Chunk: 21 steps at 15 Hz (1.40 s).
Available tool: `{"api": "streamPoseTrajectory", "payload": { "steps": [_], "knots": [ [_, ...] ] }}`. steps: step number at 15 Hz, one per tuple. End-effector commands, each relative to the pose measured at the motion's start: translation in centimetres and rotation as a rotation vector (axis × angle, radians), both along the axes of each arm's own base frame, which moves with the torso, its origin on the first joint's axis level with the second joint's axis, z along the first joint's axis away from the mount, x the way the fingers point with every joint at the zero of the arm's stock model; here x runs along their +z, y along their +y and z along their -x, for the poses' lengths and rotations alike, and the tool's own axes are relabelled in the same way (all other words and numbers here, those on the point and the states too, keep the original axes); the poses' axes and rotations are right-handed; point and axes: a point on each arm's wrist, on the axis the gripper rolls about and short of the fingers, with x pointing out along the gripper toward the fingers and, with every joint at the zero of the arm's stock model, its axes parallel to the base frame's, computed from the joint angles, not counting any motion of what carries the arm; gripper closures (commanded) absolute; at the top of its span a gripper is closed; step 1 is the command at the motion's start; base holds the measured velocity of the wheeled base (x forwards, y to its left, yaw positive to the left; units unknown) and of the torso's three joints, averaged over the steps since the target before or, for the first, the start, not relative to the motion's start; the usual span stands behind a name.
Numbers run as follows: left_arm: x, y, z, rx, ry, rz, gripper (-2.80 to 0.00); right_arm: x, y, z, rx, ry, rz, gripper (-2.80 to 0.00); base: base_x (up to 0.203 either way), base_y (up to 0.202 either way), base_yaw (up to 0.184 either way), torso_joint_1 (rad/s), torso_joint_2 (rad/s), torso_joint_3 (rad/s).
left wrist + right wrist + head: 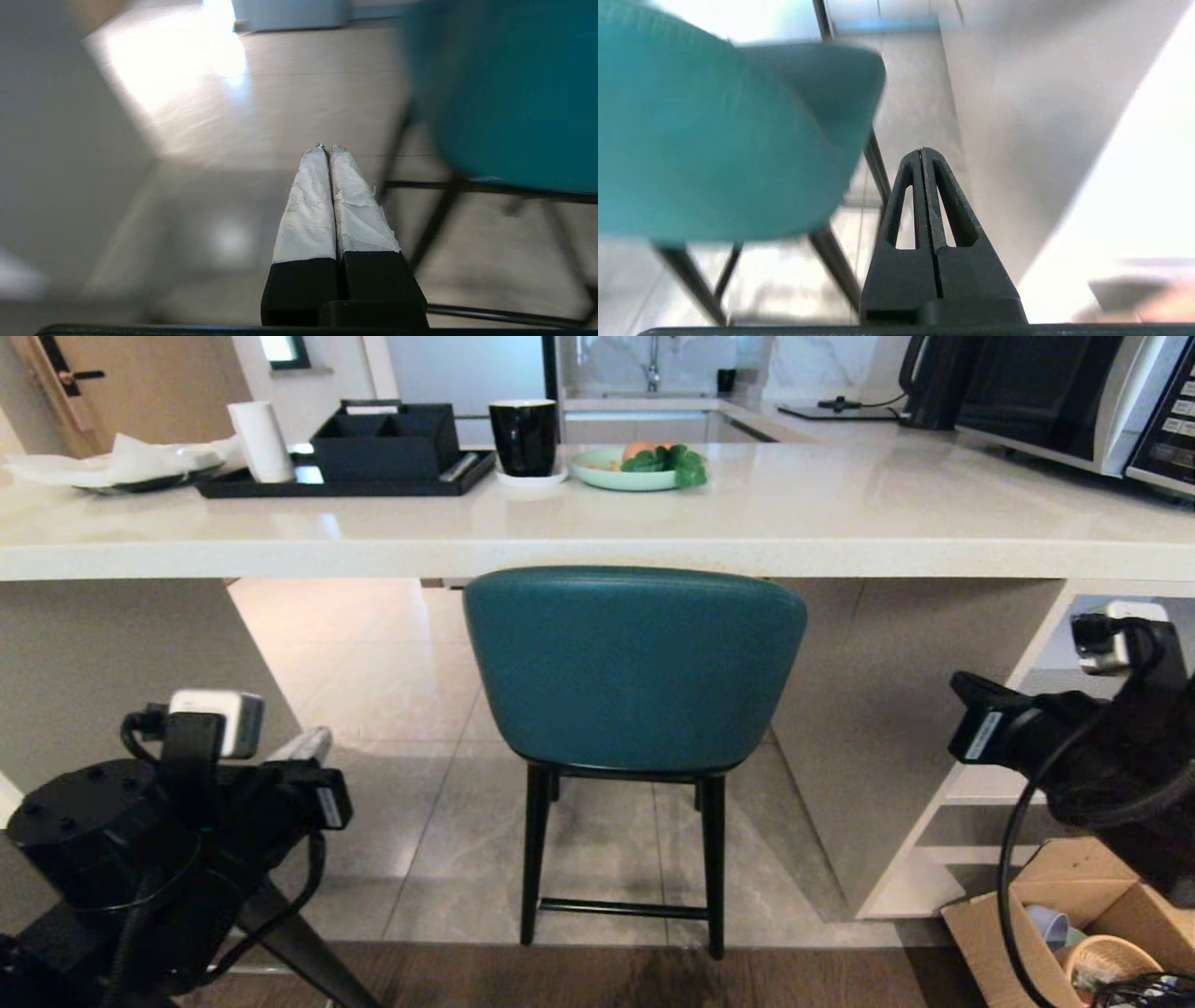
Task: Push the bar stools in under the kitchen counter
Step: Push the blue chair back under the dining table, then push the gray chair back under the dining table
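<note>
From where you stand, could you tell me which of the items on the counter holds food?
The pale green plate, right of the black mug, holds orange fruit and green leaves. The mug and the black organizer tray show no food.

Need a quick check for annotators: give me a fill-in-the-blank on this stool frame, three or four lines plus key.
1. The stool at the kitchen counter has a back coloured ____.
2. The left gripper has its fingers ____.
3. On the counter, the black mug stands ____ the green plate as seen from the head view.
4. The right gripper holds ____.

Missing words: teal; shut; left of; nothing
</note>
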Motion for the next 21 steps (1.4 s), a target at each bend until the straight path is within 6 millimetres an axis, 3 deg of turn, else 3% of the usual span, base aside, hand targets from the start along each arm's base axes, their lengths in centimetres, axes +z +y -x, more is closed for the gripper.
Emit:
{"api": "streamPoseTrajectory", "payload": {
  "steps": [1, 3, 7, 12, 21],
  "knots": [
    [0.6, 2.1, 1.9, 0.075, -0.025, 0.006, 0.0, 0.8, -0.8, 3.3, -0.01, -0.022, -0.017, 0.0, 0.0, 0.0, 0.0, 0.0, 0.0, 0.0],
    [0.1, 2.5, 3.6, 0.075, 0.005, 0.0, 0.0, 0.0, -1.3, 5.3, -0.023, 0.004, -0.025, 0.0, 0.0, 0.0, 0.0, 0.0, 0.0, 0.0],
    [0.9, 2.7, 6.6, 0.05, -0.048, 0.017, 0.0, -0.3, -1.9, 7.7, -0.033, -0.013, -0.021, 0.0, 0.0, 0.0, 0.0, 0.0, 0.0, 0.0],
    [2.1, 3.9, 10.3, 0.071, -0.105, 0.025, 0.0, -0.4, -2.3, 9.6, -0.035, -0.025, -0.004, 0.0, -0.181, 0.0, -0.001, 0.004, 0.0, 0.003],
    [2.3, 4.1, 11.4, 0.065, -0.114, 0.066, 0.0, -1.0, -3.0, 12.3, -0.028, -0.018, -0.005, 0.0, -0.199, 0.0, -0.001, 0.002, 0.0, 0.001]
  ]
}}
